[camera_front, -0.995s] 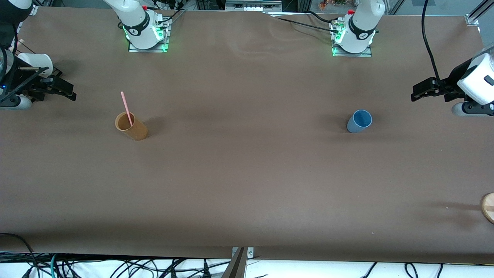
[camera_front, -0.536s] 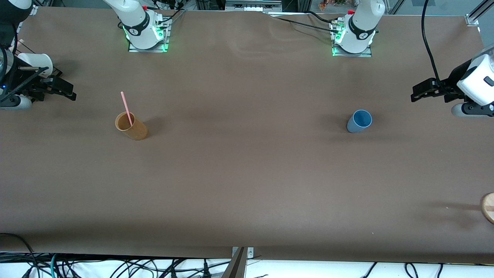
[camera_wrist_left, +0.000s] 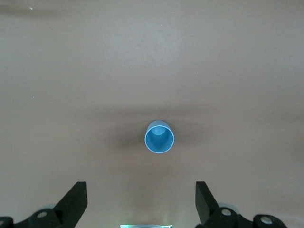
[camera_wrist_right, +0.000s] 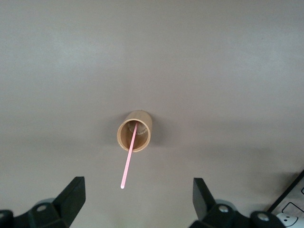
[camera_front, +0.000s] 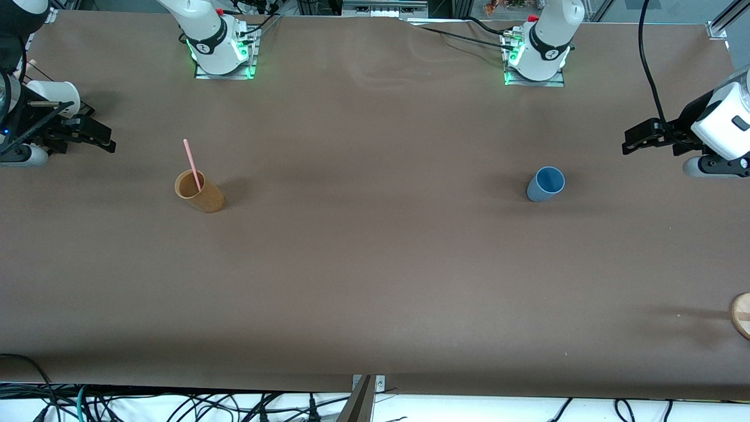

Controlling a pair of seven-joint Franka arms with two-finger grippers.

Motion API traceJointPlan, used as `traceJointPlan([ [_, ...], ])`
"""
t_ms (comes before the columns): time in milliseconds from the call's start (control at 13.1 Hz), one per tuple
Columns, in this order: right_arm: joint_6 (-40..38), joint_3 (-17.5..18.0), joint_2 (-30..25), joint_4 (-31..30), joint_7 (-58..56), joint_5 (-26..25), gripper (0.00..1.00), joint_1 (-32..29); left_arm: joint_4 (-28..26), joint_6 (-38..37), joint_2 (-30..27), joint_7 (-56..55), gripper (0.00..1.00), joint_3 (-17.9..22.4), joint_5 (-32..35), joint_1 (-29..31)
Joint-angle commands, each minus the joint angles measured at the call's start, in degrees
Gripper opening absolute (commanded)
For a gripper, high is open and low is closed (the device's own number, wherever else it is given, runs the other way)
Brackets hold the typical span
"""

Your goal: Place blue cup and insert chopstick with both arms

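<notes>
The blue cup (camera_front: pixel 545 184) stands upright on the brown table toward the left arm's end; it also shows in the left wrist view (camera_wrist_left: pixel 159 137). The pale-pink chopstick (camera_front: pixel 192 164) leans in a tan-orange cup (camera_front: pixel 199 191) toward the right arm's end; the right wrist view shows the chopstick (camera_wrist_right: pixel 128 160) and the tan-orange cup (camera_wrist_right: pixel 134 131). My left gripper (camera_front: pixel 636 138) is open and empty, up in the air at the left arm's end of the table, apart from the blue cup. My right gripper (camera_front: pixel 99 136) is open and empty at the right arm's end, apart from the tan-orange cup.
A round wooden disc (camera_front: pixel 741 315) lies at the table's edge at the left arm's end, nearer to the front camera. Both arm bases (camera_front: pixel 220 47) stand along the table's back edge. Cables hang below the front edge.
The left arm's wrist has shifted very slightly; cups, chopstick and the right arm have not moved.
</notes>
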Motion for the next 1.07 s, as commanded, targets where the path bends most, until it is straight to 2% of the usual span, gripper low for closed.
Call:
traceJointPlan([
  [0, -0.1, 0.3, 0.0, 0.6, -0.6, -0.7, 1.00, -0.1, 1.9, -0.9, 0.8, 0.4, 1.00, 0.0, -1.2, 0.1],
  [995, -0.1, 0.3, 0.0, 0.6, -0.6, -0.7, 1.00, -0.1, 1.9, -0.9, 1.5, 0.2, 1.00, -0.2, -1.2, 0.0],
])
